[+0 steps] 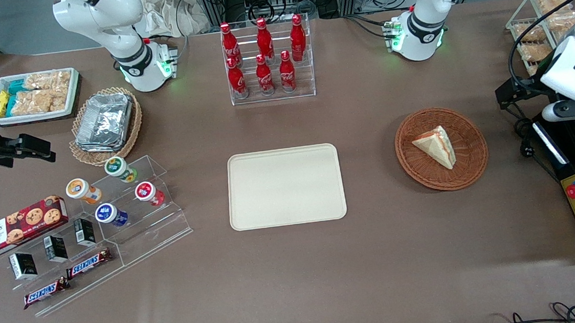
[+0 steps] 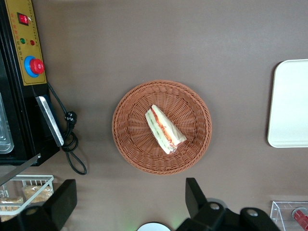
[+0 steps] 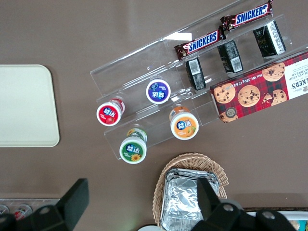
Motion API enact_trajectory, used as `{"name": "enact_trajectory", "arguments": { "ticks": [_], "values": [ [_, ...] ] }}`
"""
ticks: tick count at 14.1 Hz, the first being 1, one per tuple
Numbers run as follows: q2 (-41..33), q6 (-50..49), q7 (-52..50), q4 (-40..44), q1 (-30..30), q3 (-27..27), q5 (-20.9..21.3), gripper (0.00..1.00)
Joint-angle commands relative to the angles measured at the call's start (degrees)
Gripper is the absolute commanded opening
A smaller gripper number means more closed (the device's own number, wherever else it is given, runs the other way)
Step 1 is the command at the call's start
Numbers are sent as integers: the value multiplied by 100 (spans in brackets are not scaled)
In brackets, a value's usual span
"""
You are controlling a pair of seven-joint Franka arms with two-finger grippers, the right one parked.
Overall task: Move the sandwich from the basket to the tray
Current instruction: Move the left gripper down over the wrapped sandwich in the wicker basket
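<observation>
The sandwich (image 1: 436, 146) is lying in the basket (image 1: 468, 170) near the working arm's table edge; the gripper (image 2: 127, 202) is hovering above, fingers spread wide.

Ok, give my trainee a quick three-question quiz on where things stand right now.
1. True or false: the sandwich lies in the basket.
2. What lies on the tray? A) the sandwich B) a bottle C) nothing
3. Fill in: the gripper hovers above the table with its fingers ____, and holds nothing.

Key: 1 true. 2 C. 3 open.
</observation>
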Motion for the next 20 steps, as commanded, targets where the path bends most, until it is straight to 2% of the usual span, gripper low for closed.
{"name": "enact_trajectory", "arguments": {
  "ticks": [1, 4, 6, 8, 12, 15, 18, 20],
  "values": [
    [99, -38, 56, 213, -86, 54, -19, 100],
    [108, -38, -258, 231, -103, 46, 15, 100],
    [134, 14, -1570, 170, -95, -24, -98, 100],
    [-23, 574, -2488, -417, -95, -25, -309, 100],
    [-139, 1692, -5001, -1411, -112, -191, -310, 100],
    [-217, 2280, -5480, -2393, -112, -201, -318, 100],
    [-445, 3517, -5700, -3720, -77, -201, -310, 100],
    [-402, 3942, -5727, -4145, -51, -192, -310, 100]
  ]
}}
